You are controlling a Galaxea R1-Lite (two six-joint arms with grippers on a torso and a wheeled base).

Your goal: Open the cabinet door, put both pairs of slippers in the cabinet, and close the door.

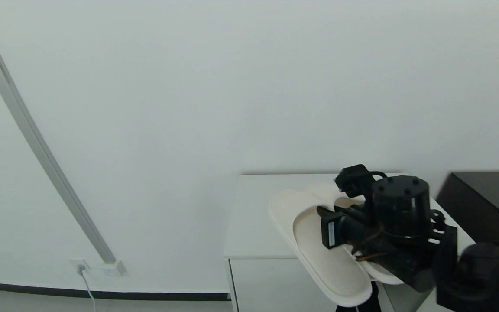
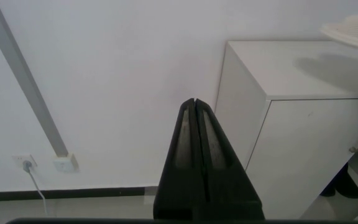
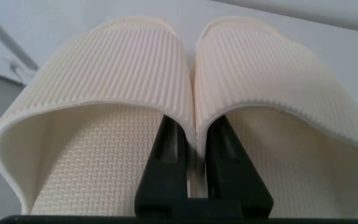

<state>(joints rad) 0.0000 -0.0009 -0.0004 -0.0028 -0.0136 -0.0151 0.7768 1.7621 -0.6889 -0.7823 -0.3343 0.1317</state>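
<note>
Above cabinet [image 1: 254, 216], slippers [image 1: 314, 242] point toward wall [image 1: 232, 86].

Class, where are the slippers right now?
Head view, lower right: the slippers are gripped in the right tool, overhanging the cabinet's front edge.

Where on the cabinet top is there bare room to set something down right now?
Bare: the left strip of the cabinet top, between its left edge and the slippers. Crowded: the right front, where the right gripper holds the slippers out over the front edge.
</note>
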